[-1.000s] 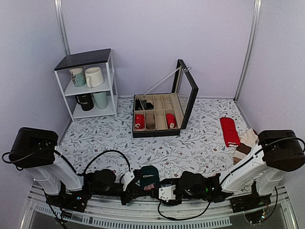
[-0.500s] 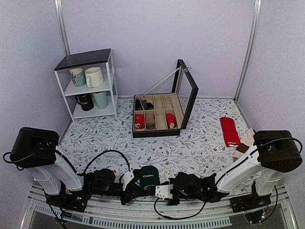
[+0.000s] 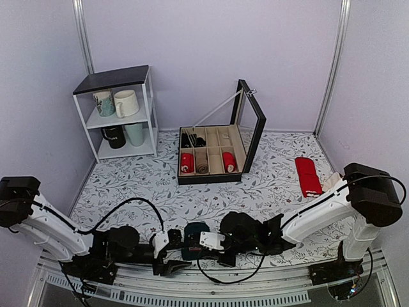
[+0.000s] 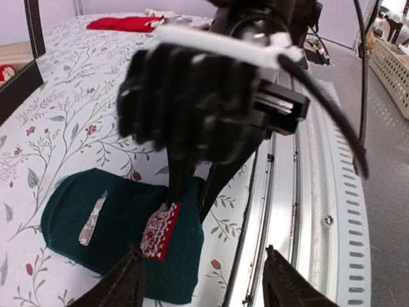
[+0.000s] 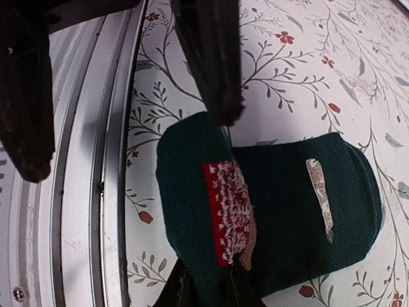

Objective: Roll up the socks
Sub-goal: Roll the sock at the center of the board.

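Note:
The socks [image 3: 193,231] are a dark teal folded bundle with a red-and-white patch, lying on the flowered cloth by the table's near edge. My right gripper [image 3: 208,242] is shut on the socks' folded end next to the patch. In the right wrist view its fingertips clamp the socks [image 5: 294,204] at the bottom of the picture, gripper [image 5: 211,289]. The left gripper [image 3: 167,247] stands open just off the same end. Its two fingers [image 4: 128,284] sit wide apart, with the socks [image 4: 102,224] lying free ahead of them.
A metal rail [image 3: 268,281] runs along the near edge beside the socks. An open black compartment box [image 3: 211,160] stands mid-table. Red socks [image 3: 308,176] and beige-and-brown socks [image 3: 331,190] lie at the right. A white shelf with mugs [image 3: 121,115] stands at the back left.
The left gripper has opened and let go of the socks, and has risen a little. My right gripper has moved left and shut on the socks' end.

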`<state>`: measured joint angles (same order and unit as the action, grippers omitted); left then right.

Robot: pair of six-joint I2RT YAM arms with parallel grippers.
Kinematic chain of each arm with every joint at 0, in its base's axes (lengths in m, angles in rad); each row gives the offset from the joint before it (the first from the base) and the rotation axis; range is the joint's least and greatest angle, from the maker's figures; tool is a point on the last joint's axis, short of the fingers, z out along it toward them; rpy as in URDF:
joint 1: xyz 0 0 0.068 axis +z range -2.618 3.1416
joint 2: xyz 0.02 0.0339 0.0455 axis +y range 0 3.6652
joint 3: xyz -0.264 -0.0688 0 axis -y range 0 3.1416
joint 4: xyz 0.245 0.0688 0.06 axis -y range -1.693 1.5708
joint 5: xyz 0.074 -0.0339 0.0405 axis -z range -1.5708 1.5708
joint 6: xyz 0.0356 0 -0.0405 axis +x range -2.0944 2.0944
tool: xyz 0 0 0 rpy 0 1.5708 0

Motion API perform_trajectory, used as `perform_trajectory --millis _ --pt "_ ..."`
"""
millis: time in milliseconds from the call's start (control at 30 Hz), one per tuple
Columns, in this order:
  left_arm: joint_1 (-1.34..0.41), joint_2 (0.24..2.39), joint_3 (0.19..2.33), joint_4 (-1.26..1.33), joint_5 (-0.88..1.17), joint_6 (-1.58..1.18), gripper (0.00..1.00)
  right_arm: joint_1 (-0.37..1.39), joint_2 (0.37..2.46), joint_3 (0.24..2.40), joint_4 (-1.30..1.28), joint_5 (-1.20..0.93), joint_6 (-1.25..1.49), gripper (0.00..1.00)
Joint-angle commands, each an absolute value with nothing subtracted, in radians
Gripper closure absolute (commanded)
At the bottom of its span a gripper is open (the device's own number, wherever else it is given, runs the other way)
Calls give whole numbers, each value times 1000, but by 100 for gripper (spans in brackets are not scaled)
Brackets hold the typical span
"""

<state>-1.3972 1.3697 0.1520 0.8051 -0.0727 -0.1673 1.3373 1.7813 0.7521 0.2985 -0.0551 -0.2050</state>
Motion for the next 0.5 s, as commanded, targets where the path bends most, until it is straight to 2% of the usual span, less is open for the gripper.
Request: perform_trajectory --millis 0,233,467 --pt "-1425 1328 120 770 -143 -80 37 1256 1775 797 -10 -285 -116 87" --pt "-1437 1433 150 799 -178 -47 36 1179 1878 926 -194 -443 -100 87" --pt "-1452 1477 176 865 -259 11 35 1148 1942 1016 -320 -489 -83 88"
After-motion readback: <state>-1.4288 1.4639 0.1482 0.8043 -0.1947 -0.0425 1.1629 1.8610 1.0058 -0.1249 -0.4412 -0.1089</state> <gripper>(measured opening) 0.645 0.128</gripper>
